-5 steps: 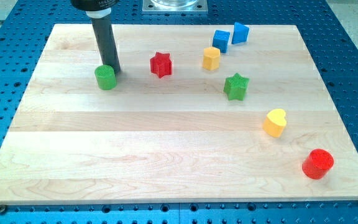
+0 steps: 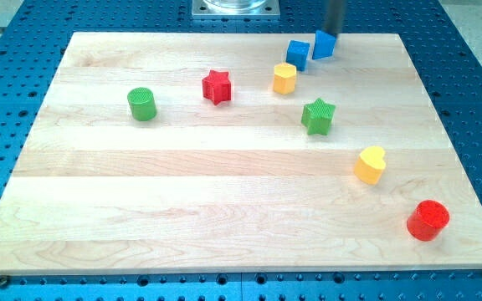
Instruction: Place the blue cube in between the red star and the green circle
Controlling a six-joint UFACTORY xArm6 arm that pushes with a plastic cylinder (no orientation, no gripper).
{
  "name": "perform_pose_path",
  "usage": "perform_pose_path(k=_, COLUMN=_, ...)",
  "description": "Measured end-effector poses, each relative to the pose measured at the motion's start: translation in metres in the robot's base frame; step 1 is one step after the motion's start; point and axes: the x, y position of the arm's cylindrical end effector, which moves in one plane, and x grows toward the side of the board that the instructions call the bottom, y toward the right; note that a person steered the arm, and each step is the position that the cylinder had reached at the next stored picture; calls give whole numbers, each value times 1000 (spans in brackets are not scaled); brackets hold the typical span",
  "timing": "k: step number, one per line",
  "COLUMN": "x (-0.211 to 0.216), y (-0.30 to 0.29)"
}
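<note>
The blue cube [image 2: 298, 54] sits near the view's top, right of centre. A second blue block [image 2: 324, 44], of unclear shape, lies just to its upper right. The red star [image 2: 217, 86] is left of centre, and the green circle [image 2: 142, 104] lies further left of it, with an open gap between them. My dark rod comes down at the view's top edge. Its tip [image 2: 335, 33] is right behind the second blue block, at its upper right side and about touching it. The tip is up and to the right of the blue cube, far from the star and circle.
A yellow block [image 2: 284, 78] sits just below the blue cube. A green star [image 2: 318, 116] lies below that. A yellow heart [image 2: 371, 164] and a red circle [image 2: 428, 220] are at the lower right. The board's top edge [image 2: 224, 34] runs just behind the blue blocks.
My rod has left the green circle at the left and now stands at the top right behind the second blue block. No block has visibly moved.
</note>
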Motion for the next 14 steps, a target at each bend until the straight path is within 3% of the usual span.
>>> perform_pose_path(k=1, x=3, y=10)
perform_pose_path(k=2, x=34, y=-41)
perform_pose_path(k=3, x=90, y=-87)
perform_pose_path(k=4, x=101, y=-141)
perform_pose_path(k=7, x=30, y=-173)
perform_pose_path(k=9, x=24, y=-190)
perform_pose_path(k=10, x=104, y=-303)
perform_pose_path(k=11, x=116, y=-298)
perform_pose_path(k=12, x=100, y=-243)
perform_pose_path(k=13, x=137, y=-276)
perform_pose_path(k=14, x=135, y=-281)
